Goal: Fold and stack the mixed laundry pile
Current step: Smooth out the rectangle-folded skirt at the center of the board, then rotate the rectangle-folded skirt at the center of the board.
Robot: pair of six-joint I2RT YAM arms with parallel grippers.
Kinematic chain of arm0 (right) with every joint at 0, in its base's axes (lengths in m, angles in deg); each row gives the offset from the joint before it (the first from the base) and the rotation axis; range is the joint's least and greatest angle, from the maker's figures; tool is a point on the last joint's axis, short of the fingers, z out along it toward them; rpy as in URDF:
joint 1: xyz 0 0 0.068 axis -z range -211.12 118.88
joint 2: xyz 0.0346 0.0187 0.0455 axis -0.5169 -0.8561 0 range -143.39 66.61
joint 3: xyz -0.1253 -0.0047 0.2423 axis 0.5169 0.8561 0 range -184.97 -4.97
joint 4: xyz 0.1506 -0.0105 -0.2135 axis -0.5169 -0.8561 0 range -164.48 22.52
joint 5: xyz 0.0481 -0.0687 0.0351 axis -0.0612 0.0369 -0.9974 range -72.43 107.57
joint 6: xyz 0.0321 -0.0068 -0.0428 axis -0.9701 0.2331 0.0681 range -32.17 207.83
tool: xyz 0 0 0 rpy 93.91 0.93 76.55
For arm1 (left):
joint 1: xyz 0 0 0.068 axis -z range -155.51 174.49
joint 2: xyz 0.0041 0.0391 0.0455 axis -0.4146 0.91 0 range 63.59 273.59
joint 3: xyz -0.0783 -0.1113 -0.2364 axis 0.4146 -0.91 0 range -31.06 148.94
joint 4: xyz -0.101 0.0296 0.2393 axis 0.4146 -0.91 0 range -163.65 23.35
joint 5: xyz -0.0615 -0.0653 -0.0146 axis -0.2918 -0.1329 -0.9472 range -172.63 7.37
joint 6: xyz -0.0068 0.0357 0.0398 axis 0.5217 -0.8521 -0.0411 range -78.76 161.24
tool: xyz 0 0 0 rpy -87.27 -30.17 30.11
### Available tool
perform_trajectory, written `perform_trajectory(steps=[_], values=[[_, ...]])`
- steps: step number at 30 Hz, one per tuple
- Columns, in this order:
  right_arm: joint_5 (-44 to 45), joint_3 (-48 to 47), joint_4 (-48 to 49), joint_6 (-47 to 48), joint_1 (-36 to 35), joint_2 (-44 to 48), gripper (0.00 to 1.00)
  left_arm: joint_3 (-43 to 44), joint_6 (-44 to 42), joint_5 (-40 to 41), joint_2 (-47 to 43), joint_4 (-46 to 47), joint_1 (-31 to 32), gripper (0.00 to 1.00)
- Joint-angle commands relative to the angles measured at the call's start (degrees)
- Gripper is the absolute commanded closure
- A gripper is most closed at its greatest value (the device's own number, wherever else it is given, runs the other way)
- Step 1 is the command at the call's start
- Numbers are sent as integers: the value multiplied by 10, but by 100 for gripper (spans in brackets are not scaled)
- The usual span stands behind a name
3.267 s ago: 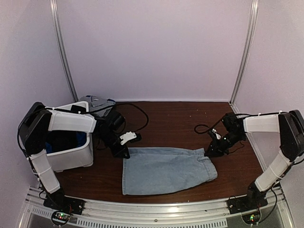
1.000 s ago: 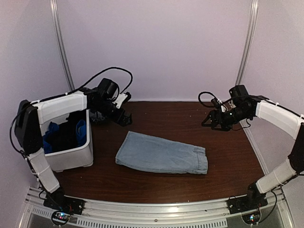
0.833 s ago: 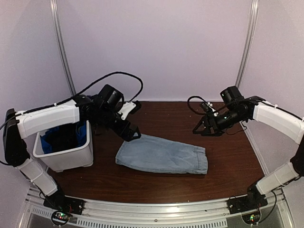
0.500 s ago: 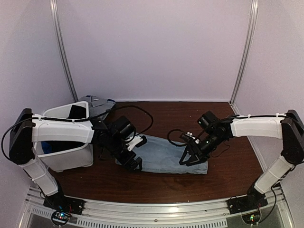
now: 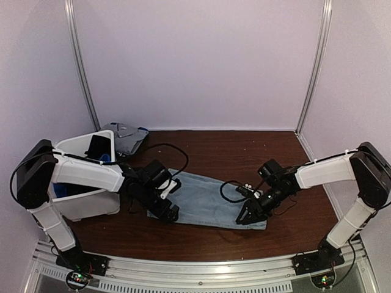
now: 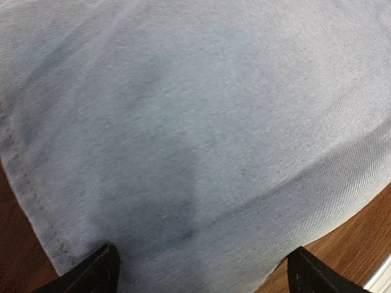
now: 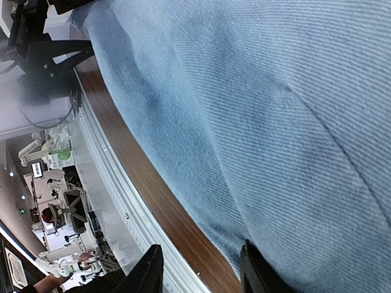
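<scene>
In the top view I am seeing the folded denim piece (image 5: 208,204) lying mid-table (image 5: 287,159). The left gripper (image 5: 169,212) is hanging at its near left corner and the right gripper (image 5: 246,215) at its near right edge. The white bin (image 5: 85,204) is standing at the left (a pale grey-blue piece (image 5: 125,133) is lying behind it). In the left wrist view, the fingers (image 6: 101,271) are standing wide apart over the denim's hem. In the right wrist view, the fingers (image 7: 151,268) are sitting parted, though less widely, with denim edge and bare table showing between them. I cannot tell whether they are touching cloth.
</scene>
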Motion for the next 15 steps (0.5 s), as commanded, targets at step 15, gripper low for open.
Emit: perform_trajectory(steps=[15], values=[[97,-332,-168,77,53,-145,60,217,-45,61,61,-97,-44,2]])
